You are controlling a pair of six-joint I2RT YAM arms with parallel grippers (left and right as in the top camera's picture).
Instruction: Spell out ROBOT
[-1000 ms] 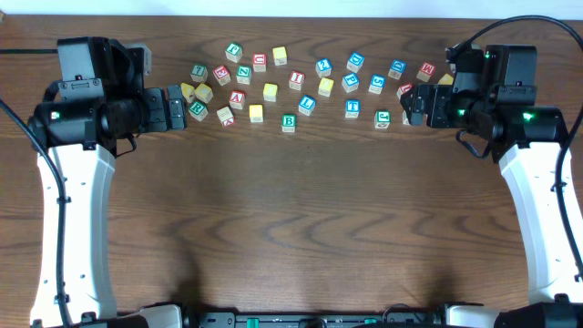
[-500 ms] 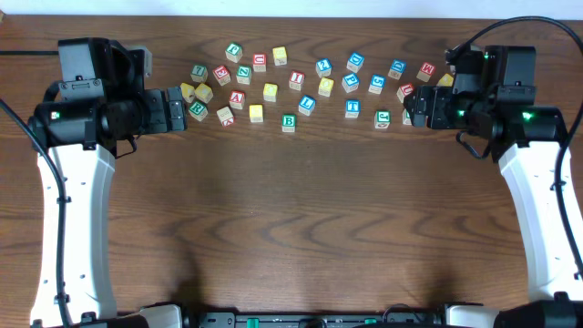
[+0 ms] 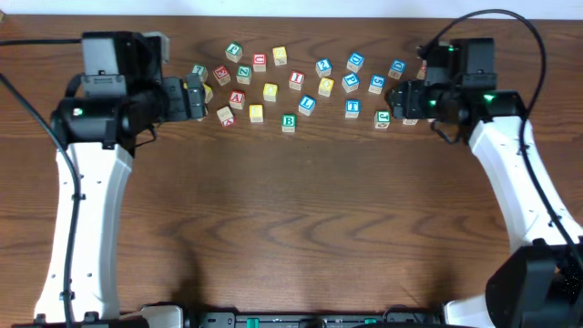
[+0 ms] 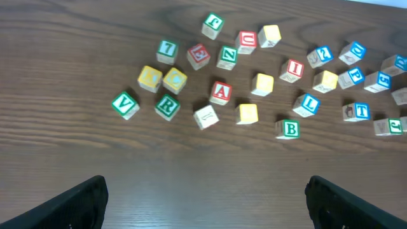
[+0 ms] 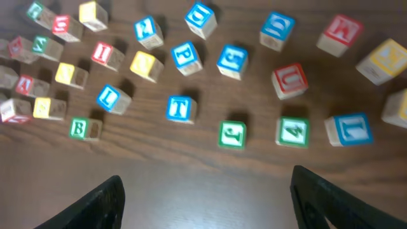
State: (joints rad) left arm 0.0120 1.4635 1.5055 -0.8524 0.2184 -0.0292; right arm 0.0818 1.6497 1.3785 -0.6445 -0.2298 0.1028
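Blocks lie scattered across the far part of the table, none yet pulled out into a row, so the spelling looks not begun. Left gripper hangs above the left end of the scatter, fingers spread wide and empty. Right gripper does likewise over the right end. Green R sits just beside green V and close under two yellow blocks, so wide fingers coming down on it would likely shove a neighbour or trap two at once. B and T stand freer. Bigger risk is the letter O, needed twice: the yellow faces are too faint to read, and the right wrist view is blurred, so a wrong letter could be taken. Both arms reaching mid-scatter could also clash.
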